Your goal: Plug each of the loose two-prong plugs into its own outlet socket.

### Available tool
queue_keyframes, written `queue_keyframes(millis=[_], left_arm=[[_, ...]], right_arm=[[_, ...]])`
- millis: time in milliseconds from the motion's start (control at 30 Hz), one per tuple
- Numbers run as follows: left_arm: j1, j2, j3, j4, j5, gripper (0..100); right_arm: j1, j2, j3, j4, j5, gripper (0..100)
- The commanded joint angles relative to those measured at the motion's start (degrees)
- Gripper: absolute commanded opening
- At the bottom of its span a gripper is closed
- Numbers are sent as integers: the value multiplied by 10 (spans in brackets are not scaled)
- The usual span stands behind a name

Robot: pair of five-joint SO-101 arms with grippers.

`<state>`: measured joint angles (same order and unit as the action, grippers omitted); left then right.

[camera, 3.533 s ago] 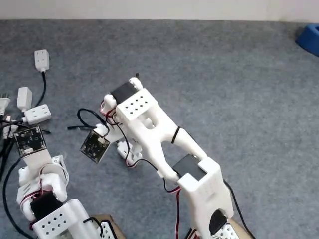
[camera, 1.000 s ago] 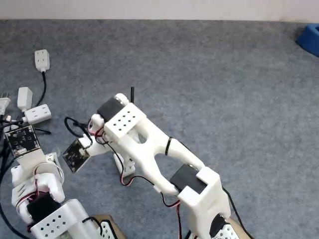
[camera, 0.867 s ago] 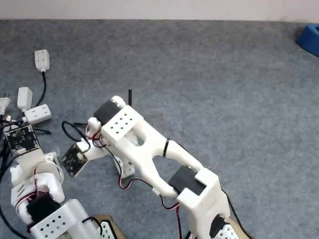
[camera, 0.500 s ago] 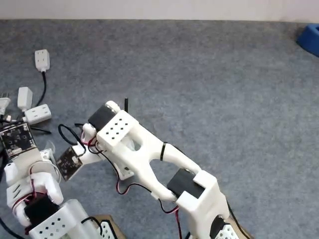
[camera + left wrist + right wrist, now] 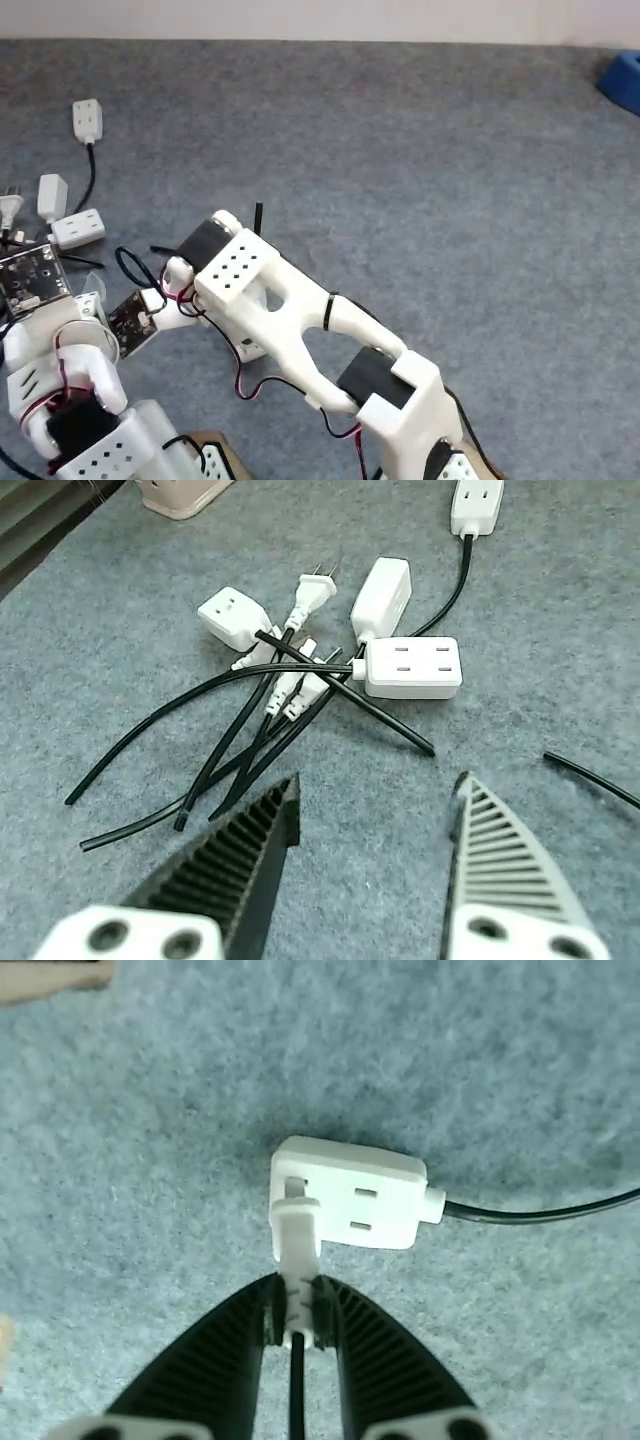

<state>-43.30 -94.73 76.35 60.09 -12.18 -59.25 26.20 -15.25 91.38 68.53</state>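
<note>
In the right wrist view my right gripper [image 5: 297, 1312] is shut on a white two-prong plug [image 5: 297, 1235]. The plug's head rests against the face of a white outlet block [image 5: 360, 1198] lying on the grey carpet; its prongs are hidden. In the left wrist view my left gripper [image 5: 375, 800] hangs open above the carpet, short of a tangle of black cords. There lie a multi-socket outlet [image 5: 412, 667], a second outlet [image 5: 382, 585], a small outlet [image 5: 236, 618] and loose plugs [image 5: 312, 585]. In the high view the right arm [image 5: 290, 320] covers its gripper.
A further outlet [image 5: 85, 120] on a black cord lies at the far left of the carpet, with other outlets [image 5: 78, 228] nearer. A blue object [image 5: 620, 80] sits at the far right edge. A beige container [image 5: 185, 492] stands beyond the cord tangle.
The right arm has swung left and lowered, its wrist ending close beside the left arm. The left arm's wrist has shifted left towards the view's edge.
</note>
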Motion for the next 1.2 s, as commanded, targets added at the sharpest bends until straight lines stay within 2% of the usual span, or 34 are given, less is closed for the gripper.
queue_keyframes(millis=[0,133,333,700,900,1167], left_arm=[[-8,1,-27,-8,1,252],[-8,2,-53,3,1,252],[-8,2,-82,12,1,252],[-8,2,-87,12,0,252],[-7,2,-122,37,0,252],[-5,2,-135,39,0,252]], right_arm=[[-29,33,15,-15,-23,7],[-29,58,11,-16,-31,7],[-51,65,-5,-47,-112,7],[-67,81,-1,-73,-185,7],[-50,158,-7,-69,-195,7],[-30,165,-2,-38,-213,7]])
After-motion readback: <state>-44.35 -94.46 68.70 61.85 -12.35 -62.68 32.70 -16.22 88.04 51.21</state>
